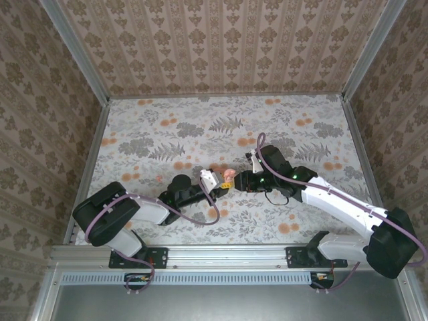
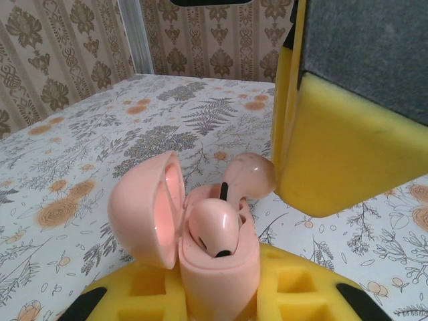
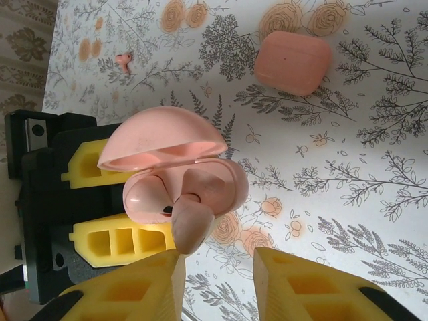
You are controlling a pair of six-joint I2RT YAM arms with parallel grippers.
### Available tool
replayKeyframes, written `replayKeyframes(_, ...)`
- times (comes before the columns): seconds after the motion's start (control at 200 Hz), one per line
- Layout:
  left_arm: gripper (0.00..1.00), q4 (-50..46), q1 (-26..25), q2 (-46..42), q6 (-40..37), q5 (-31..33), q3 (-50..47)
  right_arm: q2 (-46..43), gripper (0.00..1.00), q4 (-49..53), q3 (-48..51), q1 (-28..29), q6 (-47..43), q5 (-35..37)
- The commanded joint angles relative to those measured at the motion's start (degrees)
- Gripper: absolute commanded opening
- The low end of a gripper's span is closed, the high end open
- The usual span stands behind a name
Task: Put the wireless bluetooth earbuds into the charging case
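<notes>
The coral-pink charging case (image 3: 200, 175) stands with its lid open, and my left gripper (image 2: 217, 297) is shut on its body. One earbud (image 2: 214, 227) sits in the near slot. The second earbud (image 3: 194, 224) has its stem in the other slot and its head sticking out. My right gripper (image 3: 217, 264) is open just in front of it; its left finger (image 3: 134, 291) is close under the bud and its other finger is well apart. From above, the case (image 1: 228, 176) lies between the left gripper (image 1: 217, 182) and the right gripper (image 1: 238, 179).
A closed pale-pink rounded box (image 3: 293, 61) lies on the flowered tablecloth beyond the case. A tiny pink earbud-shaped piece (image 3: 124, 61) lies farther off. Patterned walls stand around the table (image 1: 321, 134).
</notes>
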State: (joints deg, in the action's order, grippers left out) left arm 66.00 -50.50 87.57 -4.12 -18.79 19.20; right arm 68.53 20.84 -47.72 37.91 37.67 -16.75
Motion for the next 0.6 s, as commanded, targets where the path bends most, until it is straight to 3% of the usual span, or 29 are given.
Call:
replayKeyframes(0.0, 0.12, 0.88, 0.33, -1.88, -0.98, 0.07, -0.39, 0.02, 0.32, 0.50, -1.66, -0.01, -0.34, 2.78)
replayKeyframes(0.595, 0.12, -0.87, 0.36, -4.32, -1.51, 0.24, -0.79, -0.63, 0.29, -1.85, -1.47, -1.17, -0.10, 4.79)
